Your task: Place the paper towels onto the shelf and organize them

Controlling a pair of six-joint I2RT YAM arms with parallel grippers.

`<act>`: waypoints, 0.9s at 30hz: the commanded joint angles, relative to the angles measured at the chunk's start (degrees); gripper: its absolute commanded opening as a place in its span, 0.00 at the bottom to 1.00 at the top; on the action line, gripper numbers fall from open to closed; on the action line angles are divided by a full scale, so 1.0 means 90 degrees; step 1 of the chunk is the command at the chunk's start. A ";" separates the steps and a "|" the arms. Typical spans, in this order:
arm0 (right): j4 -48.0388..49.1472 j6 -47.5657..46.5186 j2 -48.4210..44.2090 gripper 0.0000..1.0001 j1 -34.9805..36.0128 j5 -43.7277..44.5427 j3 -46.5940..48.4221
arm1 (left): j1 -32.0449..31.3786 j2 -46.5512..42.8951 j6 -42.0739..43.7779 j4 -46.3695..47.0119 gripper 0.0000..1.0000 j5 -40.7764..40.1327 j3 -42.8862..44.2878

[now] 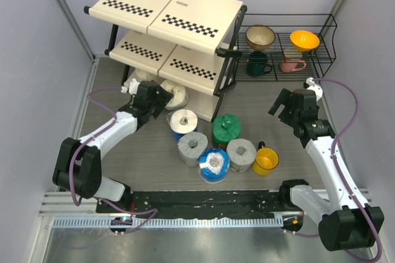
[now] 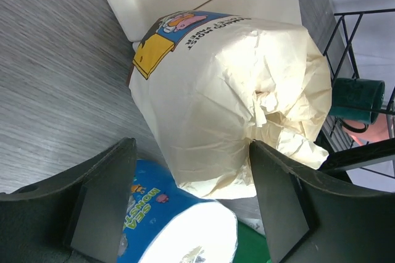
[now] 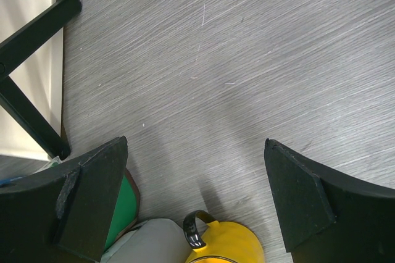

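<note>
The shelf (image 1: 179, 10) stands at the back left. A cream paper towel roll (image 1: 177, 96) lies at the front of its lowest tier, and a second cream one (image 1: 131, 83) shows partly to its left. My left gripper (image 1: 155, 99) is open right beside the first cream roll (image 2: 228, 96), whose near end sits between the fingertips (image 2: 102, 201). On the table stand two blue-and-white rolls (image 1: 183, 120) (image 1: 214, 164), two grey rolls (image 1: 192, 147) (image 1: 241, 155) and a green roll (image 1: 226, 130). My right gripper (image 1: 285, 106) is open and empty above bare table (image 3: 194, 176).
A yellow mug (image 1: 266, 160) stands beside the right grey roll and shows in the right wrist view (image 3: 228, 244). A black wire rack (image 1: 290, 59) with bowls and mugs stands at the back right. The shelf's black foot (image 3: 31, 115) is left of my right gripper.
</note>
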 commanded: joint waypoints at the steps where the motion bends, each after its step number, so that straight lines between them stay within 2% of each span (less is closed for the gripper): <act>1: -0.0025 0.0001 -0.0206 0.97 -0.0001 -0.0082 0.0164 | 0.0015 -0.0109 0.0085 0.0352 0.78 -0.0116 -0.0046; 5: -0.0064 -0.0038 -0.0255 0.97 0.0009 -0.0072 0.0154 | 0.0005 0.0057 0.0066 0.0850 0.77 -0.0096 -0.0211; 8: -0.0103 -0.0087 -0.0236 0.97 -0.0001 -0.0082 0.0174 | 0.0005 0.0086 -0.0061 0.1735 0.75 -0.0115 -0.0562; 19: -0.0201 -0.0146 -0.0216 0.97 0.0009 -0.0062 0.0261 | 0.0083 0.0535 -0.1271 0.3984 0.73 -0.0047 -0.1559; 27: -0.0201 -0.0117 -0.0148 0.97 -0.0001 -0.0121 0.0232 | 0.0113 0.0477 -0.1301 0.4132 0.73 0.0021 -0.1404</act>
